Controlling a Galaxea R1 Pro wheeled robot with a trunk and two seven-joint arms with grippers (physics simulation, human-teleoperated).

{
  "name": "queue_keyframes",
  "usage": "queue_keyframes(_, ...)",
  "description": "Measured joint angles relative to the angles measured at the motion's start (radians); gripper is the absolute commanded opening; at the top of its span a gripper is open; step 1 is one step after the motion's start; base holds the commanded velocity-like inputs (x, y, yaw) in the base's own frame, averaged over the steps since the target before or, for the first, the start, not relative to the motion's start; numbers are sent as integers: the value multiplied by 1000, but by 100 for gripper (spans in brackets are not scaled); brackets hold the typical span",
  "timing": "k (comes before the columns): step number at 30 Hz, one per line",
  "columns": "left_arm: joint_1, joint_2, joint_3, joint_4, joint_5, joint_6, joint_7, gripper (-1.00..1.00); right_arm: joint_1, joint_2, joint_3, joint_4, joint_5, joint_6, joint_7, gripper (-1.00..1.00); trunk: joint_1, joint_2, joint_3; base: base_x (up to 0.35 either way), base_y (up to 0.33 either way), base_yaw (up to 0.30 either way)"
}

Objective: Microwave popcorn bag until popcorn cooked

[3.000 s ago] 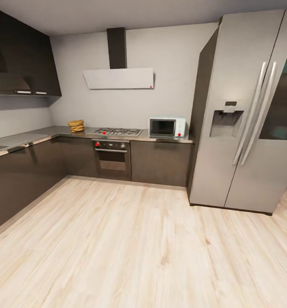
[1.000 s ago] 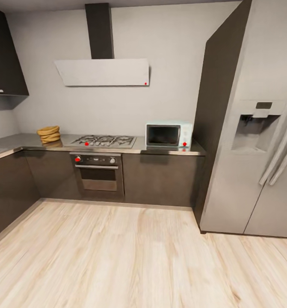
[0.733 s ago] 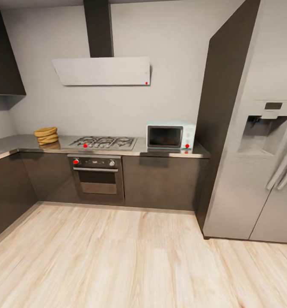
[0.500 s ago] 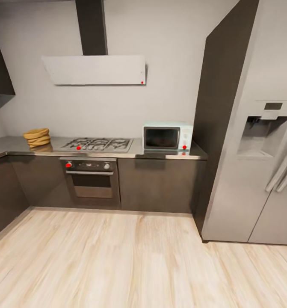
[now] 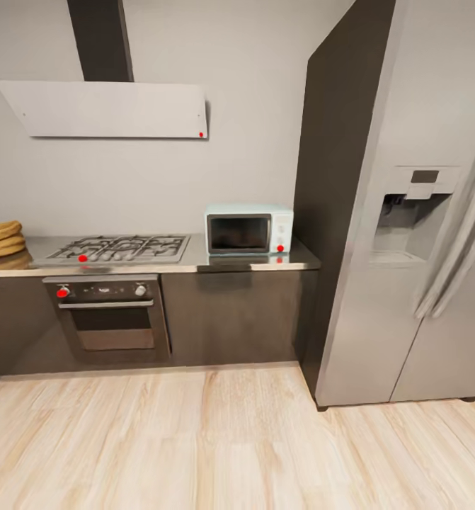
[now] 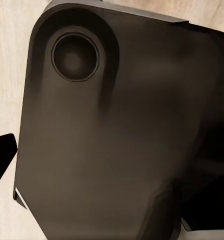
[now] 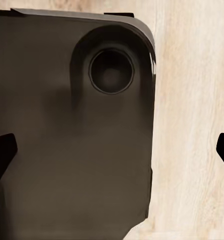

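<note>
My pale mint-white boxy microwave [image 5: 249,231] sits on the long grey glossy countertop [image 5: 195,261], right of the gas hob [image 5: 117,248]. The small tan-brown wrinkled popcorn bag [image 5: 1,241] rests at the countertop's far left. I cannot tell whether my 2 pincers are released or clenched.

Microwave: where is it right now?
In the head view the microwave sits on the countertop against the back wall, between the gas hob on its left and the tall fridge on its right.
</note>
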Motion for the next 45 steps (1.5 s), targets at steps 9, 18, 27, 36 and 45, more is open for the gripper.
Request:
queue_keyframes(9,0,0,1,-1,1,-7,0,100,0,4,3,0,7,7,1,100,0,0,1,326,0,-21)
queue_keyframes(18,0,0,1,-3,1,-8,1,100,0,10,-3,0,70,3,-1,100,0,0,1,326,0,76)
queue_keyframes(27,0,0,1,-3,1,-8,1,100,0,6,-1,0,70,2,-1,100,0,0,1,326,0,106)
queue_keyframes(36,0,1,2,-6,-1,-9,1,100,0,4,1,0,71,1,-1,100,0,0,1,223,0,1)
queue_keyframes(45,0,2,2,-8,-1,-9,0,100,0,7,2,0,73,4,-1,100,0,0,1,24,0,0)
